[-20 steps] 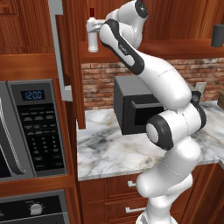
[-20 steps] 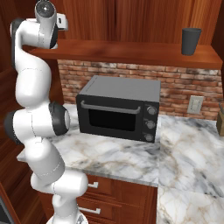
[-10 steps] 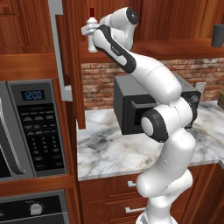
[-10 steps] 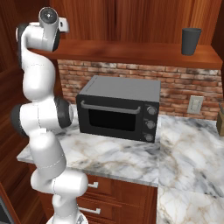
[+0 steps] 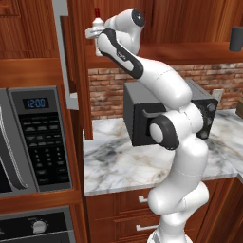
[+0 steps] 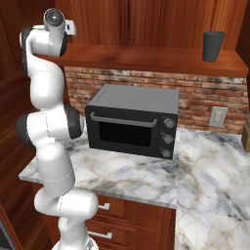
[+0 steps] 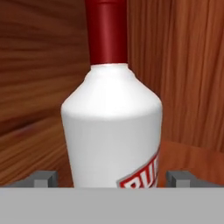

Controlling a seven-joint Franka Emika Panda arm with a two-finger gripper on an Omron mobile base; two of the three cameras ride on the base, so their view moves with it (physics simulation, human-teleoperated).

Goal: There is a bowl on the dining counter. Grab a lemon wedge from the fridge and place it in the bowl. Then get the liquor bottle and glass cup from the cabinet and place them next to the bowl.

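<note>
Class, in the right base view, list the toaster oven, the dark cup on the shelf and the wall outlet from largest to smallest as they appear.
1. Toaster oven, by far the largest.
2. Dark cup.
3. Wall outlet, clearly smaller than the cup.

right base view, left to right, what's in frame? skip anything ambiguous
White robot arm with dark joints → black toaster oven with a grey top → dark grey cup on the red-brown wooden shelf → white wall outlet on the brick backsplash.
</note>
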